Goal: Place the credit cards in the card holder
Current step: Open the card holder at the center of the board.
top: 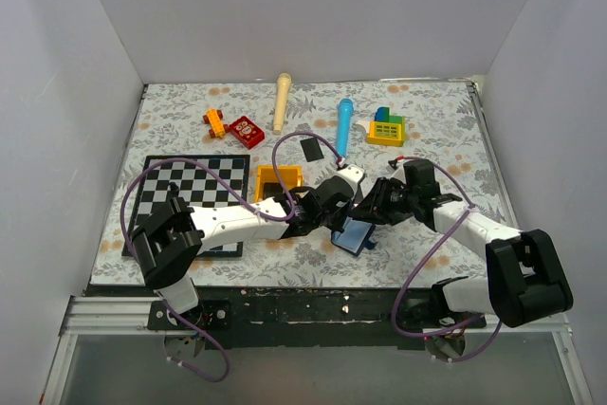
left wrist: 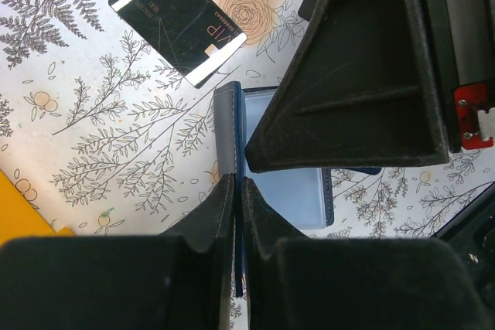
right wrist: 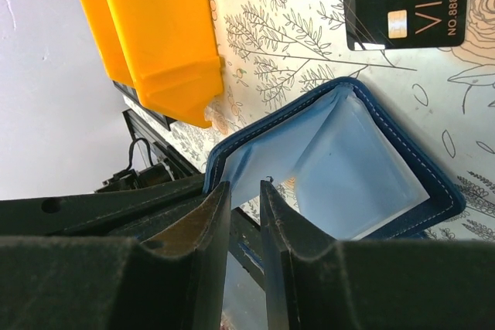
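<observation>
Status: my left pincer (left wrist: 237,185) clamps one card holder (top: 356,235), right pincer part open at it; one credit card (top: 310,149) visible on desk (top: 441,135).

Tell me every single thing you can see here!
flat glossy black credit card: one, black, behind the arms
folding navy-blue card holder: one, navy with light blue inside, open between the arms
checkered chessboard: one, black-and-white, left
plastic tray: one, yellow, beside the chessboard
toy block: one, orange, far left
small toy: one, red, beside the orange block
wooden stick: one, cream, far middle
plastic cylinder: one, blue, far middle-right
stacked toy blocks: one, yellow, green and blue, far right
floral tablecloth: one, white-grey, covering the table
left end effector: one, black, pinching the holder's navy edge
right end effector: one, black, part open at its light blue lining
</observation>
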Controlling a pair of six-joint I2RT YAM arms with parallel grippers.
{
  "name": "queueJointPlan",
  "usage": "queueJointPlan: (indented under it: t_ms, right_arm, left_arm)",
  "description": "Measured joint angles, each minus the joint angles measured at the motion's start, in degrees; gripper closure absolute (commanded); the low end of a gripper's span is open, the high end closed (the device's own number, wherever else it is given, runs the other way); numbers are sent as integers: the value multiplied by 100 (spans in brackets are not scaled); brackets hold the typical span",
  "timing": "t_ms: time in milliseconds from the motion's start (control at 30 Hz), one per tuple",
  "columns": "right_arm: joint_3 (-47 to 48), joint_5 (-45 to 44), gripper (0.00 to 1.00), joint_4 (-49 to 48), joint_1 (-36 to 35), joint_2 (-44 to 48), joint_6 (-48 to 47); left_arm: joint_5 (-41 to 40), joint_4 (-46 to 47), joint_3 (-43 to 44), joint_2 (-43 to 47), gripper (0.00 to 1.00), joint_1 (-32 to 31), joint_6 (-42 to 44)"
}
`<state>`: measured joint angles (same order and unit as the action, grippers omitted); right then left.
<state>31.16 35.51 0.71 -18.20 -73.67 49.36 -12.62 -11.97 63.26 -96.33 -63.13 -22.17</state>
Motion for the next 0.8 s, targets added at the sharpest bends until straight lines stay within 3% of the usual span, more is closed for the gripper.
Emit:
queueJointPlan:
  t_ms: [800]
  right_arm:
    - [26,-387,71,-175,-144,-507,61]
  left_arm:
    - [9,42,-68,0,100,0,-39]
